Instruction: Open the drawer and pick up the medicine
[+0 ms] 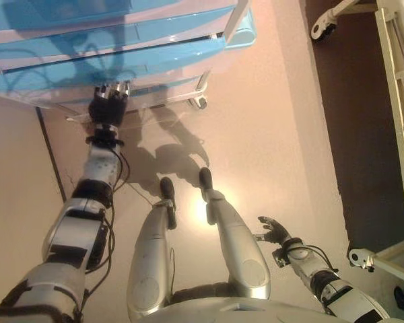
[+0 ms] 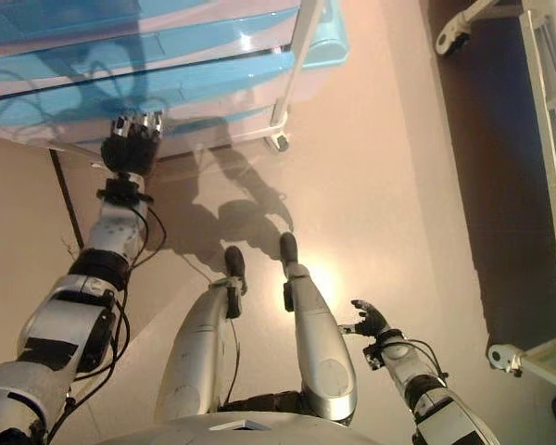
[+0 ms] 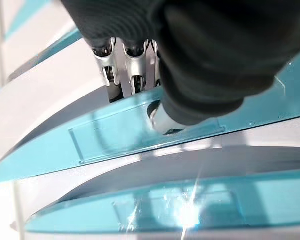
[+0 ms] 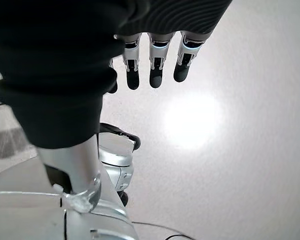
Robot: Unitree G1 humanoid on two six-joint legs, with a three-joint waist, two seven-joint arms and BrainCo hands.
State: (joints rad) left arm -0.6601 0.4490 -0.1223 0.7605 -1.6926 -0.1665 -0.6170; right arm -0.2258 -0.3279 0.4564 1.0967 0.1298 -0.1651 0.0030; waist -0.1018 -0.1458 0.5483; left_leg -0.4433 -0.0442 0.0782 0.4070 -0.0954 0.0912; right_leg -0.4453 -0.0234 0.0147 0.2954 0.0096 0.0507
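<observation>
A cart of translucent blue drawers (image 1: 155, 40) stands on the floor ahead of me at the upper left. My left hand (image 1: 108, 102) reaches up to one of its lower drawer fronts (image 3: 115, 137). Its fingers (image 3: 132, 70) hook behind the bottom edge of that blue front, their tips hidden, while the thumb (image 3: 162, 117) presses on the recessed handle from outside. The drawer looks closed or barely out. No medicine shows in any view. My right hand (image 1: 274, 232) hangs low at my right side over bare floor, its fingers (image 4: 156, 70) straight and holding nothing.
The cart rests on a white frame with a caster (image 1: 200, 102) at its near right corner. A white bed frame (image 1: 398, 101) on casters (image 1: 361, 258) lines the right edge, standing on a dark strip of floor (image 1: 353, 134).
</observation>
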